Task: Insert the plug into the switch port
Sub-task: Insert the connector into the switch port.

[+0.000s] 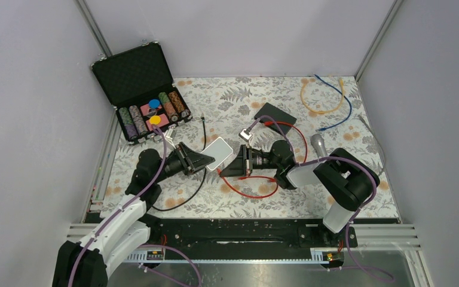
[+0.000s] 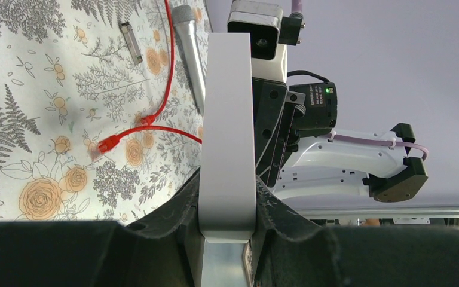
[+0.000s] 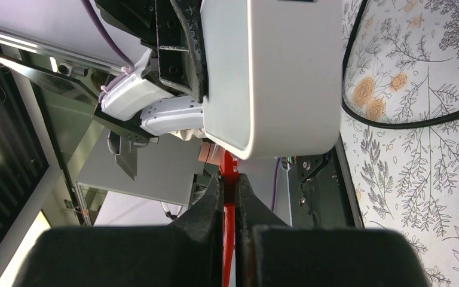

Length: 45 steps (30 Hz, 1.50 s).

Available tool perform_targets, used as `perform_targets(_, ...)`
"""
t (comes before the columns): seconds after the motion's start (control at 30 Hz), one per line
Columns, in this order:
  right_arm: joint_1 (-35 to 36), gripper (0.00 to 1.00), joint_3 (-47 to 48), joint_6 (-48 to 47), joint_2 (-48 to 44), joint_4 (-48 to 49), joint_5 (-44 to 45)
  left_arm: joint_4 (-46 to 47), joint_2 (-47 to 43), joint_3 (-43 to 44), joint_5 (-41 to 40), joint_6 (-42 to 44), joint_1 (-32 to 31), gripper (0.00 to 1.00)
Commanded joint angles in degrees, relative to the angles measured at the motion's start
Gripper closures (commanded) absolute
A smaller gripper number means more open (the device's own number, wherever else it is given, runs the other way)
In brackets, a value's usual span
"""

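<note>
1. Top external view: The left hand [image 1: 206, 160] is grasping the white switch [image 1: 221, 153] and turning it toward the other arm, apparently so that its port side is facing the incoming connector. The right hand [image 1: 237, 162] is pointing at the switch from just beside it. The red cable [image 1: 251, 190] is trailing off behind in a loose loop on the floral bench [image 1: 227, 101], which should leave slack for the push.

2. Left wrist view: The left hand [image 2: 227, 209] is clamping the switch [image 2: 227, 107] across its two broad faces, one finger on each side, which looks meant to brace it against a push from the front. A microphone [image 2: 191, 54] is lying on the bench, well apart from the grip.

3. Right wrist view: The right hand [image 3: 229, 191] is clenching tight on the red plug [image 3: 228, 170], pinching it close to its tip, probably to stop it bending. The tip is just off the corner of the switch [image 3: 275, 72]. It is not entering the port. A black cable [image 3: 394, 122] is curving across the bench alongside.
</note>
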Motion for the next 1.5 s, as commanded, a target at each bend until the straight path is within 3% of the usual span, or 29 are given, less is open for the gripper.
perform_targets(0.0,0.5,1.00,3.1,-1.2,-0.2,3.7,4.7,10.2,-2.2,-3.8,0.5,-6.2,0.0,1.00)
perform_targets(0.07,0.5,1.00,4.1,-1.4,0.5,3.7,5.1,14.1,-2.5,-6.0,1.6,-10.1,-0.7,1.00)
perform_targets(0.2,0.6,1.00,6.2,-3.1,0.2,1.5,6.1,5.1,-6.4,-7.1,1.9,-6.9,-1.5,1.00)
perform_targets(0.3,0.5,1.00,8.1,-6.9,0.0,-3.6,6.1,9.6,-8.8,-11.0,2.1,-11.0,-2.2,1.00)
perform_targets(0.43,-0.5,1.00,10.0,-5.2,1.2,-2.4,3.6,-1.6,-9.1,-6.7,5.6,-2.6,-3.4,1.00)
perform_targets(0.5,-1.3,1.00,10.0,-6.0,0.5,-3.3,2.8,-2.6,-8.6,-6.1,7.5,-1.5,-3.5,1.00)
perform_targets(0.63,-1.4,1.00,11.7,-9.9,-1.3,-10.6,1.9,-1.0,-6.5,-6.1,9.3,-1.6,-4.4,1.00)
perform_targets(0.87,-1.3,1.00,9.7,-10.0,-2.4,-6.7,7.9,5.4,-8.3,-10.0,5.3,-6.3,-6.9,1.00)
perform_targets(0.97,-1.1,1.00,9.6,-9.6,-0.8,-3.2,10.0,18.1,-7.2,-14.1,4.2,-17.1,-7.2,1.00)
perform_targets(1.0,-1.1,1.00,9.8,-8.4,-0.1,-1.2,10.2,18.2,-7.3,-14.4,3.8,-18.0,-7.6,1.00)
perform_targets(1.13,-1.1,1.00,10.9,-8.0,0.8,0.2,10.2,10.4,-8.6,-11.1,3.7,-13.6,-8.5,1.00)
perform_targets(1.37,-2.6,1.00,13.8,-12.6,1.1,-6.9,6.4,10.5,-7.2,-10.1,7.5,-12.6,-9.7,1.00)
perform_targets(1.47,-2.5,1.00,13.9,-7.7,1.8,-3.1,8.2,-0.8,-7.4,-7.0,6.1,-3.4,-11.4,1.00)
